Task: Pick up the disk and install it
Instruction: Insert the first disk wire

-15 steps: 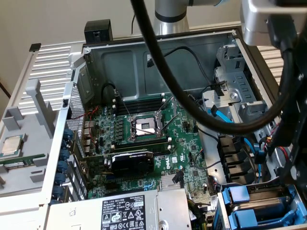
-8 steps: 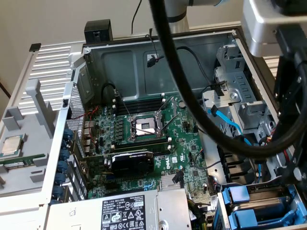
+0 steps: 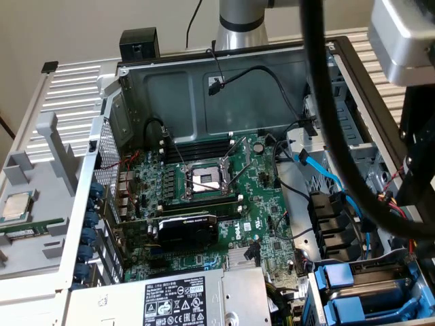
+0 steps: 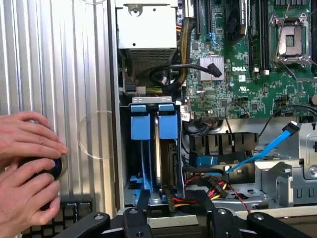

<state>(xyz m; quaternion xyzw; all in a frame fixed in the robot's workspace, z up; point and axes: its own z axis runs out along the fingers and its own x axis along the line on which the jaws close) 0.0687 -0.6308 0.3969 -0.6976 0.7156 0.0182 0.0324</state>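
An open case (image 3: pixel 204 88) lies on the ribbed counter (image 3: pixel 68 95). Its green motherboard (image 3: pixel 204 197) faces up, carrying an open socket (image 3: pixel 205 180) and a black graphics card (image 3: pixel 187 227). The power supply (image 4: pixel 146 25) sits at one end of the case, just beside the drive bay. The disk (image 4: pixel 157 148) stands on edge in that bay, flanked by blue carriers (image 4: pixel 139 121). The hand (image 4: pixel 173 201) hovers over the bay, released, its jaws apart and gripping nothing. A blue cable (image 4: pixel 267 148) runs loose beside the bay. Outside the case wall, a person's hands (image 4: pixel 27 168) clasp a dark round object (image 4: pixel 49 166) on the counter. A chip (image 3: pixel 17 206) rests in a grey tray at the exterior view's left.
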